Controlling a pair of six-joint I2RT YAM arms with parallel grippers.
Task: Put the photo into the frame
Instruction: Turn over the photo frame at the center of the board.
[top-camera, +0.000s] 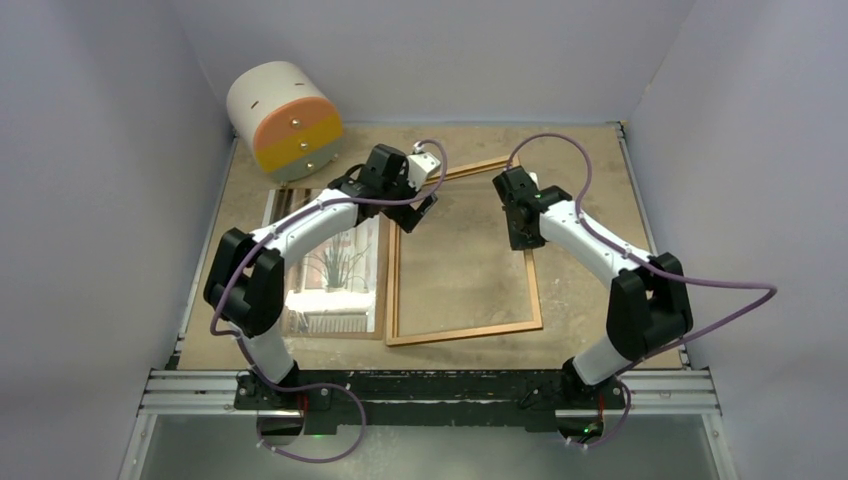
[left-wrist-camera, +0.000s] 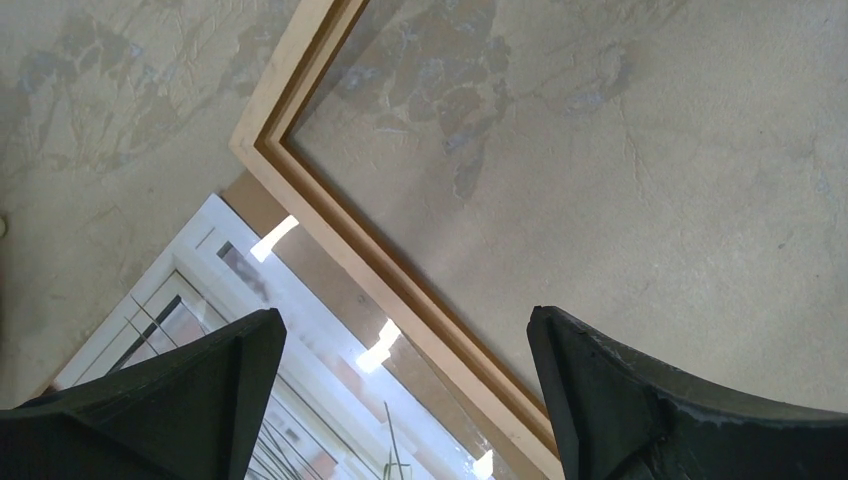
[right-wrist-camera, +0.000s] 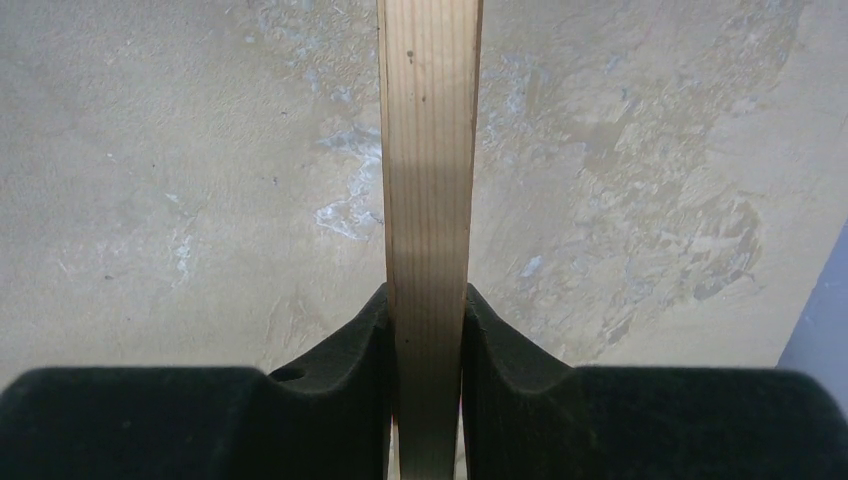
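Grey walls enclose a mottled beige table (top-camera: 590, 190). We see the thin orange-brown wooden picture frame (top-camera: 465, 333) held up at its right side with nothing in it yet; the table shows through its opening. Our right end effector (right-wrist-camera: 425, 320) is clenched on the frame's right rail. Our left end effector (left-wrist-camera: 405, 330) hangs released, jaws wide, directly above the frame's far left corner. Just to its left lies the rectangular paper photo of a spiky green plant (top-camera: 335, 270), face up on a plain brown backing board (left-wrist-camera: 252, 192). We judge that picking up the photo comes next: shift left, descend, pinch an edge. Beyond the left end effector sits a cream cylindrical drawer unit (top-camera: 285, 120), shut, its contents hidden.
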